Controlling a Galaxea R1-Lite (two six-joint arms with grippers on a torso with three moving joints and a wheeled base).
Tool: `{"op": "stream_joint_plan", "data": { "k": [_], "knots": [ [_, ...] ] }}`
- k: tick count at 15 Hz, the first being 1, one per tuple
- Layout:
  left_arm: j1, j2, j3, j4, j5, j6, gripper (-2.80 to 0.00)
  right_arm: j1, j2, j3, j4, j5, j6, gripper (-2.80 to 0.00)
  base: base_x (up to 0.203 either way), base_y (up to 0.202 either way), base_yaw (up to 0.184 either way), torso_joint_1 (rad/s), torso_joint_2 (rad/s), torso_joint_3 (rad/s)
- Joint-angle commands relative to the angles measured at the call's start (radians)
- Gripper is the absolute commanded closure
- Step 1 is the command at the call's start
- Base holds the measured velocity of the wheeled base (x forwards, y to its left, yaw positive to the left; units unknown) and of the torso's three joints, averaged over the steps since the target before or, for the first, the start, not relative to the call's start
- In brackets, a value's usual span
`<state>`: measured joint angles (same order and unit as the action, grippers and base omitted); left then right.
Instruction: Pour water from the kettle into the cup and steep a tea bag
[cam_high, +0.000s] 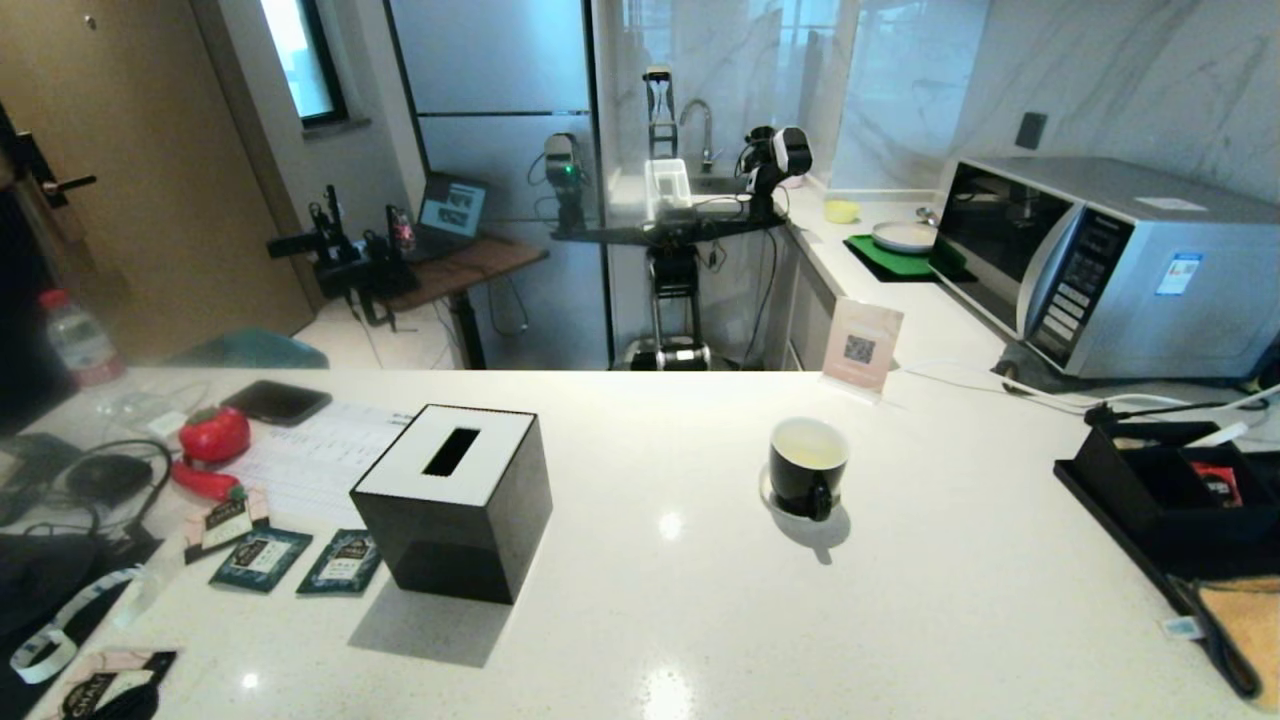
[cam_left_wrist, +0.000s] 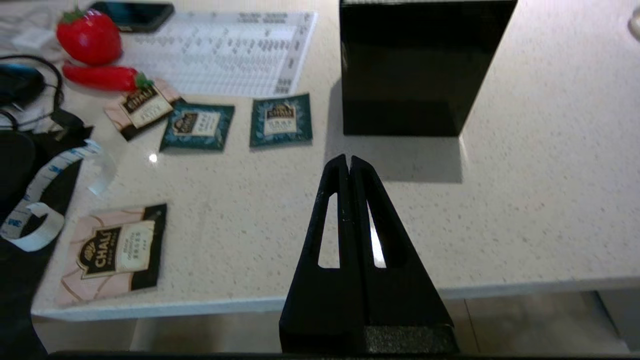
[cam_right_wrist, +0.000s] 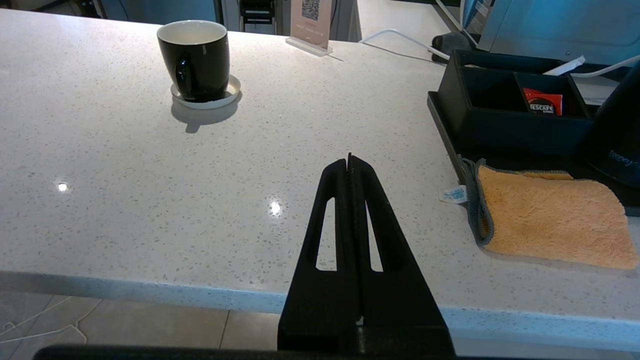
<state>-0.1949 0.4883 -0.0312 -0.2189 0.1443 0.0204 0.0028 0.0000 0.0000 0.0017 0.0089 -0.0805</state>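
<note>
Reading labels, near to far:
Left gripper (cam_left_wrist: 348, 162): fingers pressed together, holding nothing, touching nothing; poised over the near edge of the white speckled countertop (cam_left_wrist: 525, 210).
Right gripper (cam_right_wrist: 349, 161): fingers pressed together, empty; poised over the near counter edge, right side.
Nearest sachet (cam_left_wrist: 116, 250): pink-and-black, printed "CHALI"; lies flat by the near left edge.
Teal sachets (cam_left_wrist: 281, 121): two, side by side, flat; small label text too fine to read. A third pink-and-black sachet (cam_left_wrist: 142, 107) lies just beyond them.
Orange cloth (cam_right_wrist: 547, 217): flat at the right edge, white tag at its left edge.
Kettle (cam_right_wrist: 617, 130): black body only partly in view behind the cloth; small wording near its base, not clearly legible.
Tissue box (cam_high: 455, 500): black cube, white slotted top; no writing.
Cup (cam_high: 808, 462): black, white inside, on a white saucer (cam_right_wrist: 206, 100), mid-counter, handle toward the robot; well apart from both grippers.
Black organiser tray (cam_right_wrist: 500, 100): holds a red packet (cam_right_wrist: 542, 101) marked "NESCAFE".
Printed sheet (cam_left_wrist: 225, 55): text illegible.
Sign stand (cam_high: 862, 347): QR code.
Microwave (cam_high: 1100, 260): far right; panel text unreadable.
</note>
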Motion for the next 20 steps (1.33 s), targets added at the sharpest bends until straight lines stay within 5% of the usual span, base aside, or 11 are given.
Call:
{"op": "stream_joint_plan", "data": {
  "k": [1,5,12,20],
  "knots": [
    [0.13,-0.117,0.027,0.0,-0.106,0.012,0.0,0.0,0.0,0.0,0.0,0.0,-0.001,0.0,0.0,0.0,0.0,0.0,0.0,0.0],
    [0.222,-0.273,0.031,0.035,-0.128,0.02,0.0,0.0,0.0,0.0,0.0,0.0,-0.001,0.0,0.0,0.0,0.0,0.0,0.0,0.0],
    [0.197,-0.487,0.031,0.164,-0.132,0.038,0.0,0.0,0.0,0.0,0.0,0.0,-0.001,0.0,0.0,0.0,0.0,0.0,0.0,0.0],
    [0.196,-0.487,0.031,0.205,-0.14,0.032,0.0,0.0,0.0,0.0,0.0,0.0,-0.001,0.0,0.0,0.0,0.0,0.0,0.0,0.0]
  ]
}}
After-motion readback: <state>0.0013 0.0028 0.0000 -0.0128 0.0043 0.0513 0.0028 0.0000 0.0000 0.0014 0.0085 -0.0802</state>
